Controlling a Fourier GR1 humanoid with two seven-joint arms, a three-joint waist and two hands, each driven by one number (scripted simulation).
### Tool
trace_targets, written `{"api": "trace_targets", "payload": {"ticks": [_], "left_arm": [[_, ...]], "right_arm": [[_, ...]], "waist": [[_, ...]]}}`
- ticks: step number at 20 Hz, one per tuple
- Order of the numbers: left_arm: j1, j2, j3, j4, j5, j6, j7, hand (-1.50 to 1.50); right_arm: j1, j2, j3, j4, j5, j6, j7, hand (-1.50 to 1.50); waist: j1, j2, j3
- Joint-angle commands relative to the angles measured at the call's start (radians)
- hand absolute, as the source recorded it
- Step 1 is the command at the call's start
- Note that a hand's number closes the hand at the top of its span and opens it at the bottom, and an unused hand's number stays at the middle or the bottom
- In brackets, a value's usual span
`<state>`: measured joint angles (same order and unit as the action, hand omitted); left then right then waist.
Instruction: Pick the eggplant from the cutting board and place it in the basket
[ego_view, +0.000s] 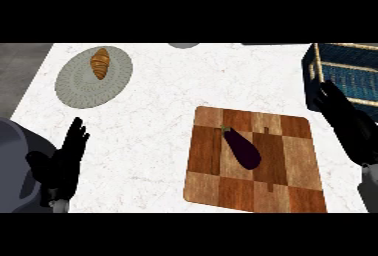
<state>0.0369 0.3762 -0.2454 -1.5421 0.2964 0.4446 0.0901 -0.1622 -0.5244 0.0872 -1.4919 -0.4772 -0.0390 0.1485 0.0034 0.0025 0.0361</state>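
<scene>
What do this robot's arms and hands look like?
Each arm ends in a black hand with slim fingers and a thumb. The left hand has a pale cuff at the wrist. The right hand is also black, with a light grey forearm behind it.

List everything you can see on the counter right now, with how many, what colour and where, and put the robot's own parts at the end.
counter: one, white marbled, fills most of the view
cutting board: one, brown wood checker, lower right of centre
eggplant: one, dark purple, lying on the cutting board
plate: one, grey, upper left
croissant: one, golden brown, on the plate
basket: one, dark blue with tan rim, upper right edge
left hand: one, black, open, resting at lower left
right hand: one, black, at right edge beside the basket, fingers straight
</scene>
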Motion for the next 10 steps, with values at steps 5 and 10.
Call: {"api": "trace_targets", "payload": {"ticks": [5, 10], "left_arm": [[0.001, -0.001, -0.102, 0.077, -0.002, -0.088, 0.091, 0.00], [0.023, 0.027, -0.127, 0.129, 0.016, -0.165, 0.123, 0.00]], "right_arm": [[-0.234, 0.194, 0.256, -0.051, -0.105, 0.307, -0.011, 1.50], [-0.299, 0.272, 0.518, -0.105, -0.033, 0.562, -0.076, 1.50]], "waist": [[0.113, 0.030, -0.032], [0.092, 0.015, -0.035]]}}
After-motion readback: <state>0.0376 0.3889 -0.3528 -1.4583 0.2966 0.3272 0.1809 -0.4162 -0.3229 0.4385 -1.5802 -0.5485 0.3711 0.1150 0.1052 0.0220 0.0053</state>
